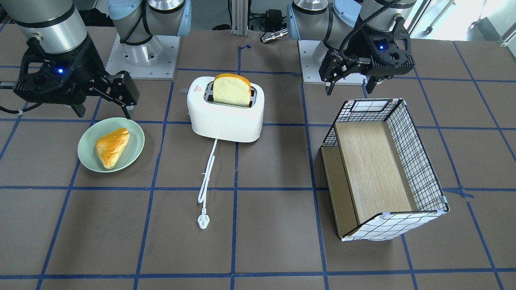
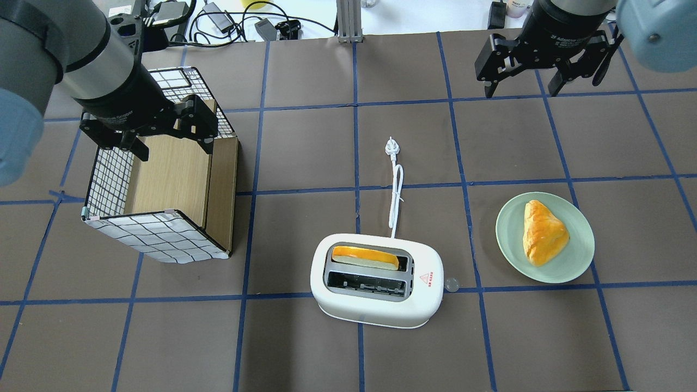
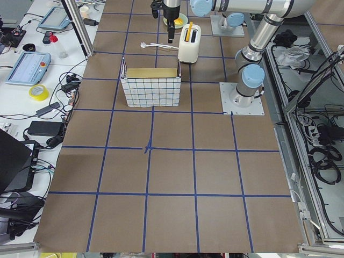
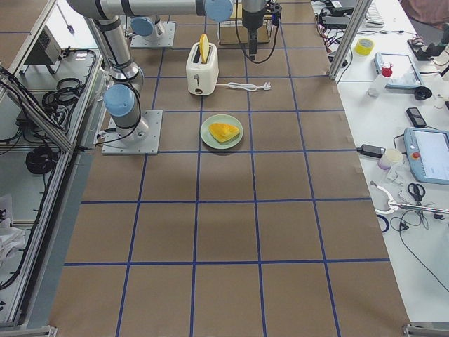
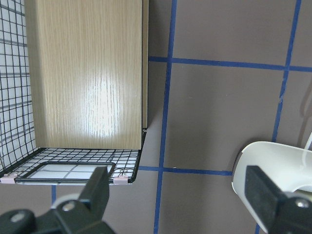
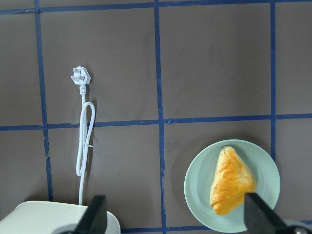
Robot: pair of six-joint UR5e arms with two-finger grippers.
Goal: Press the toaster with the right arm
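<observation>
The white toaster (image 1: 225,117) stands mid-table, and it also shows in the overhead view (image 2: 427,299). A bread slice (image 1: 231,90) stands in one slot, and the other slot is empty. The cord and plug (image 2: 390,147) lie stretched out on the table. My right gripper (image 2: 521,81) hangs open and empty high above the table, beyond the plate and well away from the toaster; it also shows in the front view (image 1: 104,110). In the right wrist view a toaster corner (image 6: 48,219) is at the bottom left. My left gripper (image 2: 173,146) is open and empty over the basket.
A green plate (image 2: 509,239) with a golden pastry (image 2: 542,231) sits on the robot's right of the toaster. A checked fabric basket (image 2: 109,174) with a wooden insert lies on the robot's left. Blue tape lines grid the brown table.
</observation>
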